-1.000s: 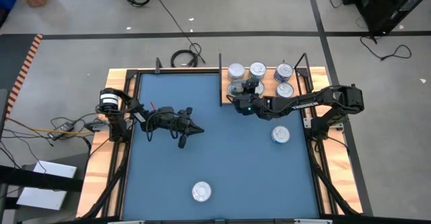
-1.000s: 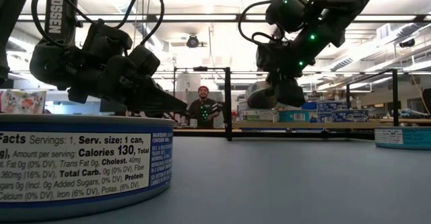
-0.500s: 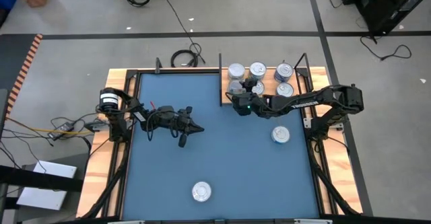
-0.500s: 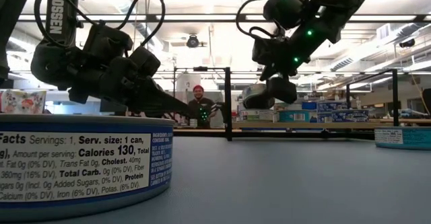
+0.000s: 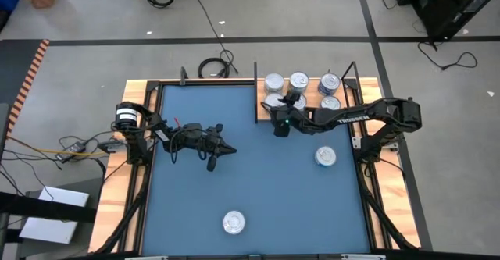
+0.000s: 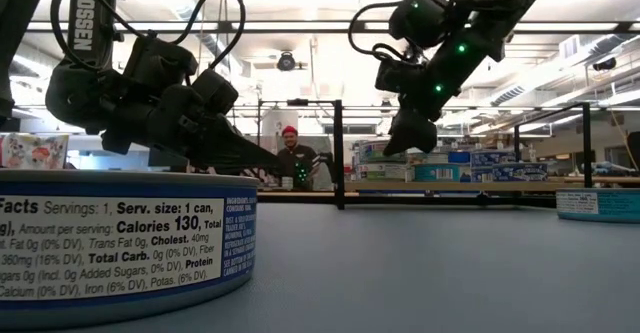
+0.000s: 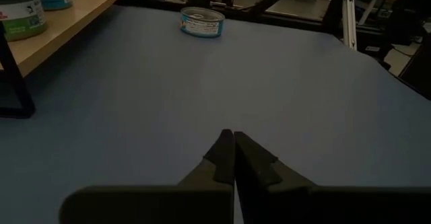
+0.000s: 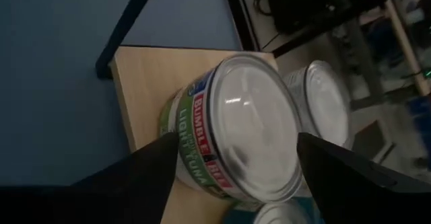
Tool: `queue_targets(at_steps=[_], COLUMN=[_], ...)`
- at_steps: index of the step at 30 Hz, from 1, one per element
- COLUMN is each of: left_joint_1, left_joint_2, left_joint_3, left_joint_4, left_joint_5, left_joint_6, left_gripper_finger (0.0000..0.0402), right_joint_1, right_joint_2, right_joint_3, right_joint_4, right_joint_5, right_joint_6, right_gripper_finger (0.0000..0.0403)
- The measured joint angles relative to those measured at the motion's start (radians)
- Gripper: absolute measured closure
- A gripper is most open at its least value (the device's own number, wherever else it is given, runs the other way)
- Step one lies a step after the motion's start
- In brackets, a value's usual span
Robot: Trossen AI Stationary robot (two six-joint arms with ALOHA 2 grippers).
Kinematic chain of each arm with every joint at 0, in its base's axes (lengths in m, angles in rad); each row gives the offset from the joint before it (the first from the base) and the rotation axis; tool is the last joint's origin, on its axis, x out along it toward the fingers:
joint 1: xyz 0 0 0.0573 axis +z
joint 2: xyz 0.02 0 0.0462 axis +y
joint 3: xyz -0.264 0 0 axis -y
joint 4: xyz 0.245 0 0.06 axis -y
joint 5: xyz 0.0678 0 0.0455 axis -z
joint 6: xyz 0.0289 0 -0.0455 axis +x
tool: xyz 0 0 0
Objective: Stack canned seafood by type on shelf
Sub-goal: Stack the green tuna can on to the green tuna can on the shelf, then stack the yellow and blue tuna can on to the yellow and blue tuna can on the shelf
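Right claw (image 8: 232, 183) is spread wide with a green-labelled tin (image 8: 236, 133) sitting between its fingers, not gripped, on the shelf (image 8: 145, 83) corner. Left claw (image 7: 234, 160) is pinched closed over the blue surface (image 7: 202, 83).

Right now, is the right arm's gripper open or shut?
Open: the right gripper has its fingers spread wide on either side of a tuna tin on the shelf.
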Motion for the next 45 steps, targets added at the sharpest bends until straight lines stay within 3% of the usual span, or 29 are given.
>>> queue_targets(at_steps=[18, 23, 30, 37, 45], left_joint_1=[0.0, 0.0, 0.0, 0.0, 0.0], left_joint_2=[0.0, 0.0, 0.0, 0.0, 0.0], left_joint_3=[0.0, 0.0, 0.0, 0.0, 0.002], left_joint_4=[0.001, 0.002, 0.005, 0.012, 0.012], left_joint_5=[0.0, -0.001, -0.001, -0.001, 0.0], left_joint_6=[-0.001, -0.001, 0.002, 0.003, 0.003], left_gripper_finger=[0.0397, 0.0397, 0.0397, 0.0397, 0.0397], right_joint_1=[0.001, 0.046, 0.128, 0.242, 0.354], right_joint_2=[0.0, -0.003, -0.003, -0.003, -0.003], right_joint_3=[0.002, 0.038, 0.08, 0.151, 0.168], right_joint_4=[0.044, 0.032, -0.133, -0.512, -0.868], right_joint_5=[-0.016, 0.051, 0.05, -0.111, -0.203], right_joint_6=[0.046, 0.052, 0.188, 0.539, 0.749], right_gripper_finger=[0.0092, 0.0094, 0.0112, 0.0197, 0.0381])
